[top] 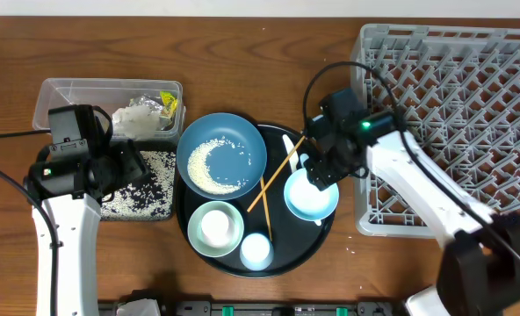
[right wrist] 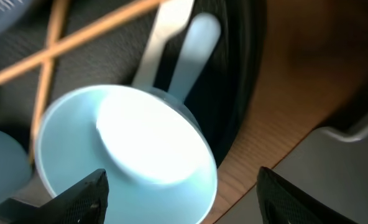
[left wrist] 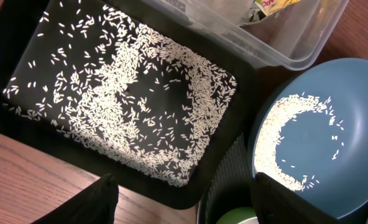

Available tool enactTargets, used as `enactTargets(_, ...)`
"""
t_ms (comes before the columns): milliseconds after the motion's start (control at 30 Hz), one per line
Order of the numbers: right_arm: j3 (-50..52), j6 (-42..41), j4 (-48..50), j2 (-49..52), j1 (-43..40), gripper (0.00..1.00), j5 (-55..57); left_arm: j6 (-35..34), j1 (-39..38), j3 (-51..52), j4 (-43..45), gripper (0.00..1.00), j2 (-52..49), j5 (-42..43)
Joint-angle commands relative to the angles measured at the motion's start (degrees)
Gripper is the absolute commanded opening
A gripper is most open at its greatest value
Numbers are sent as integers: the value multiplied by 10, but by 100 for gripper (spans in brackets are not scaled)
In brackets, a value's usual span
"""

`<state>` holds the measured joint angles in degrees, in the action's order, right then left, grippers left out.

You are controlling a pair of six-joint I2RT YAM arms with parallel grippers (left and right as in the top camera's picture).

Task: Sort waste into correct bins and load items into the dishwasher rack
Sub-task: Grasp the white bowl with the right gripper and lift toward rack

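Your piece is the small pale blue dish, sitting at 3 o'clock on the round black tray [top: 286,233]. The spoon [right wrist: 193,43] is touching or just behind its far rim, and the chopsticks [top: 278,171] lie just beside it at 9 o'clock.

Judge it light, rigid, glazed and slick, and breakable if it drops. Pinch the wall with one finger inside and one outside, on the side facing the dishwasher rack [top: 453,96], away from the spoon.

Your right gripper [right wrist: 181,196] hangs directly over the dish with its jaws spread and nothing between them. The forearm reaches in from 5 o'clock across the rack's near corner, and the wrist is pitched steeply down.

Your left gripper [left wrist: 190,199] is likewise parted and empty. It is poised well above the shallow black tray [left wrist: 10,56], whose floor is strewn with rice, at the table's 9 o'clock.
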<state>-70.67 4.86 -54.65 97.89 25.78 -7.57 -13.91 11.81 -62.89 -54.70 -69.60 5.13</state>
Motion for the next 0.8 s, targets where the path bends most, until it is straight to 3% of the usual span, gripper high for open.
enactTargets(0, -8, -1, -9, 26, 1, 71, 7, -4, 2, -3, -1, 70, 0, -7)
enactTargets(167, -8, -1, -15, 76, 1, 57, 7, -4, 2, -3, -1, 70, 0, -7)
enactTargets(433, -9, -1, -15, 96, 1, 2, 7, -4, 2, -3, -1, 70, 0, -7)
enactTargets(767, -83, -25, -48, 42, -30, 1, 35, -4, 2, -3, -2, 70, 0, -7)
